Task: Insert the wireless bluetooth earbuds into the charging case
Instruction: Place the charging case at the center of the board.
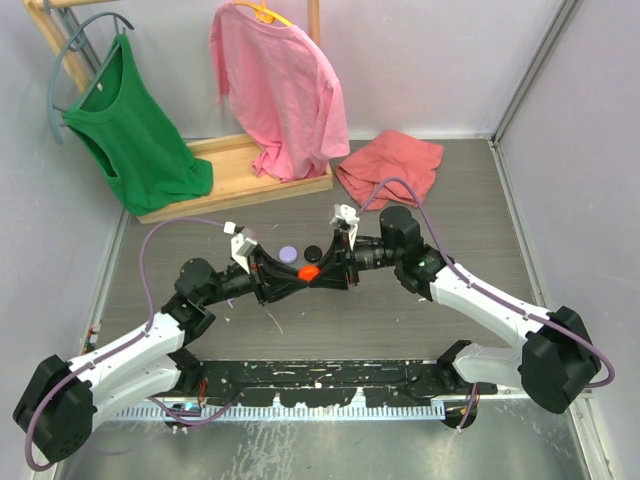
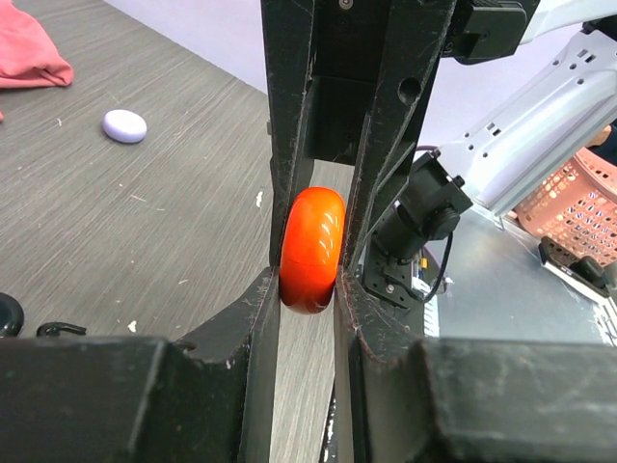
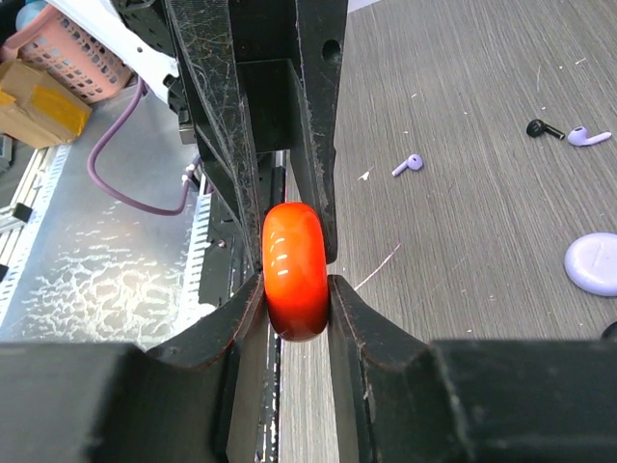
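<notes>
Orange case (image 2: 311,249) — edge-on, flat faces pinched — held by left claw (image 2: 308,289) and right claw (image 3: 296,287).

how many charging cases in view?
3. Orange case between left gripper and right gripper; lavender case and black case on the table beyond. Others may be hidden.

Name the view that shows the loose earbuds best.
Right wrist: one lavender earbud, a second lavender earbud and a black earbud show sharply. Top external leaves them too small to tell; left wrist shows none clearly.
</notes>
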`<action>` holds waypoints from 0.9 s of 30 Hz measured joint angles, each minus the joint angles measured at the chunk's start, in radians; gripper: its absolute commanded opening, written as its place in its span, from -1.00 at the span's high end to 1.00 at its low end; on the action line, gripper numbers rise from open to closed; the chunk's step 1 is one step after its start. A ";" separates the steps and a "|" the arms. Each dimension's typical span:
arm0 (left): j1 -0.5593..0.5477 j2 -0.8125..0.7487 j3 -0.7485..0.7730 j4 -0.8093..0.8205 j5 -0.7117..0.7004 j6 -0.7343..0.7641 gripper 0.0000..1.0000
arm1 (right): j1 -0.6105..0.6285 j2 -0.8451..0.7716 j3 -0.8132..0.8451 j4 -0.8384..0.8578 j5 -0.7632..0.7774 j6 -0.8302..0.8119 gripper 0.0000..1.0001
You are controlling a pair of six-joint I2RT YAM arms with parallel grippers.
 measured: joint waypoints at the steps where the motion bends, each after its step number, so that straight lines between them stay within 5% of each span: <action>1: 0.000 -0.001 0.000 -0.005 -0.002 0.002 0.26 | 0.000 0.000 0.000 -0.002 0.000 -0.001 0.63; 6: 0.000 -0.032 0.007 -0.066 -0.049 0.041 -0.35 | -0.008 0.000 0.000 -0.023 0.009 0.001 0.70; 10: 0.000 -0.088 0.010 -0.166 -0.142 0.079 -0.66 | -0.039 0.000 -0.001 -0.038 0.049 0.026 0.67; 18: 0.000 -0.181 0.027 -0.410 -0.375 0.116 -0.98 | -0.163 0.000 -0.062 -0.058 0.269 0.145 0.64; 27: 0.000 -0.247 0.132 -0.723 -0.686 0.100 -0.96 | -0.348 0.001 -0.187 -0.083 0.526 0.274 0.54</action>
